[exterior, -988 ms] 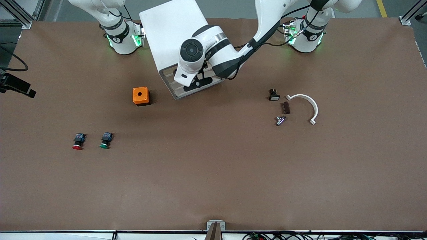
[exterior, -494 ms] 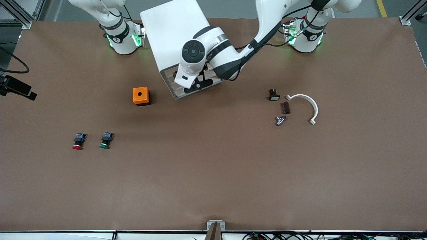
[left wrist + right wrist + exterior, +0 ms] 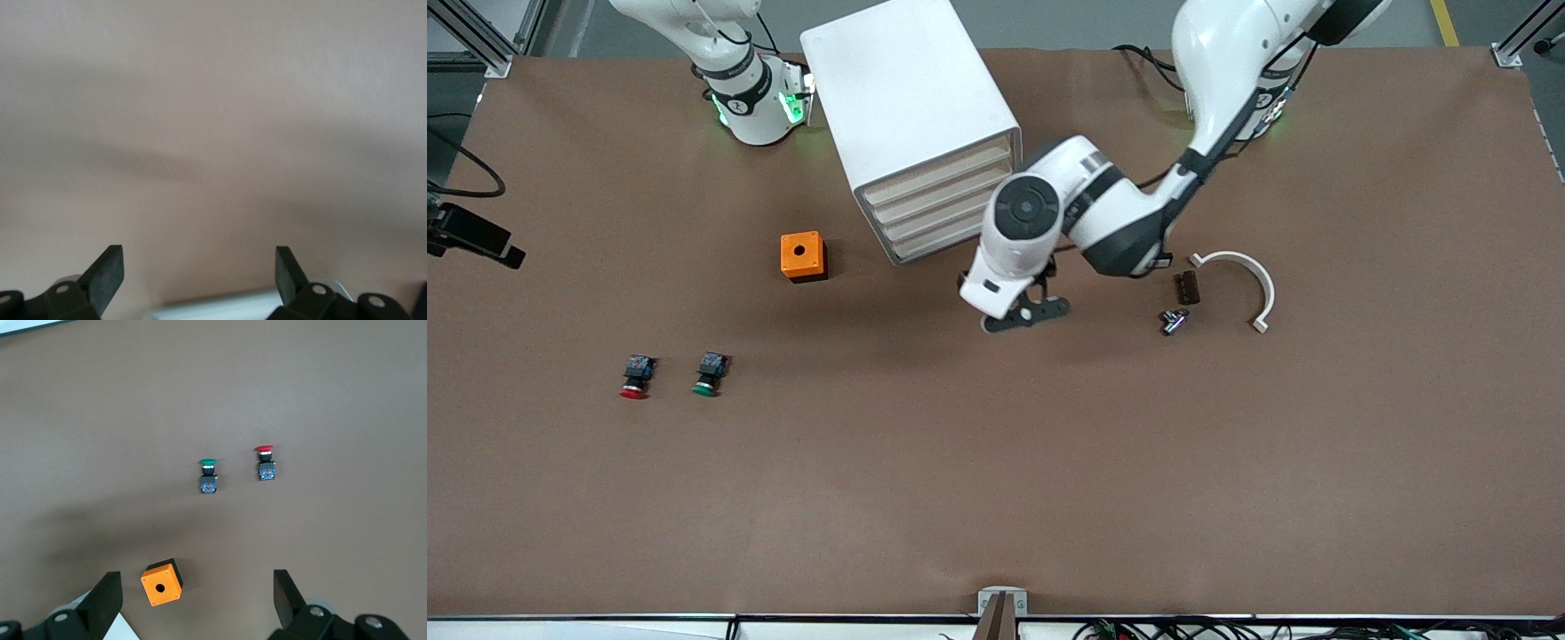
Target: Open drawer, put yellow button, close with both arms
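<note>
Orange cube (image 3: 802,256); red button (image 3: 634,376), green button (image 3: 709,373) (side by side).

Your left arm has pulled away from the cabinet (image 3: 911,124); the left gripper (image 3: 1024,316), jaws spread wide, now hangs over bare table (image 3: 996,462) near the cabinet's front, toward the left arm's end. The four drawer fronts, covered by the arm a second ago, now show flush. The arm's elbow now covers the small black part that lay by the white arc (image 3: 1240,277).
</note>
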`<state>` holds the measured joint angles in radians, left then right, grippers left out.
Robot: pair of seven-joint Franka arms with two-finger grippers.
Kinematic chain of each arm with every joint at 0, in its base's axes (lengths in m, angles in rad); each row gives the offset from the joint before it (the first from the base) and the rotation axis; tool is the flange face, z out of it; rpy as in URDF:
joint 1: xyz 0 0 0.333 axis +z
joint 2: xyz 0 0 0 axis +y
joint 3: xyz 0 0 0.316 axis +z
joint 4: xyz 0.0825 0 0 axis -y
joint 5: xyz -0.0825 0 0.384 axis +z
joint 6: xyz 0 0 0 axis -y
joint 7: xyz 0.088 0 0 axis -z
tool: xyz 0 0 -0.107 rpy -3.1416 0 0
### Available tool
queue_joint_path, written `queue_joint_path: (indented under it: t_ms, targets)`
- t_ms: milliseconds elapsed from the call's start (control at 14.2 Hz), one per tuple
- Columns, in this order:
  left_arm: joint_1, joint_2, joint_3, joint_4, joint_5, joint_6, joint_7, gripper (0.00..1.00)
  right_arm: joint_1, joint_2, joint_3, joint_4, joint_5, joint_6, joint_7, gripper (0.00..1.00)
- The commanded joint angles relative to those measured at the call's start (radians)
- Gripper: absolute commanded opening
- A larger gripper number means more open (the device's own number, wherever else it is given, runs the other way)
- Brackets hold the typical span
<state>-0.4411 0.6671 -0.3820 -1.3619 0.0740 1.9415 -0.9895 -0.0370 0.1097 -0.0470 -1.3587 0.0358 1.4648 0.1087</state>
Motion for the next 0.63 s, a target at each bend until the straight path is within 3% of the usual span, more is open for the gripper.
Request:
queue_joint_path:
  t_ms: [0,423,564]
  targets:
    - [0.103,-0.034,-0.008,-0.009,0.035,-0.048,0.147,1.0,-0.006,0.002,0.004,0.01,-0.011,-0.001,-0.009,1.0]
    - [0.291,-0.107,-0.006,-0.009,0.036,-0.144,0.437,1.0,-0.007,0.002,0.004,0.01,-0.014,-0.003,-0.007,1.0]
    - [0.306,-0.148,0.063,-0.01,0.029,-0.194,0.558,1.0,-0.007,0.002,0.004,0.01,-0.014,-0.003,-0.009,1.0]
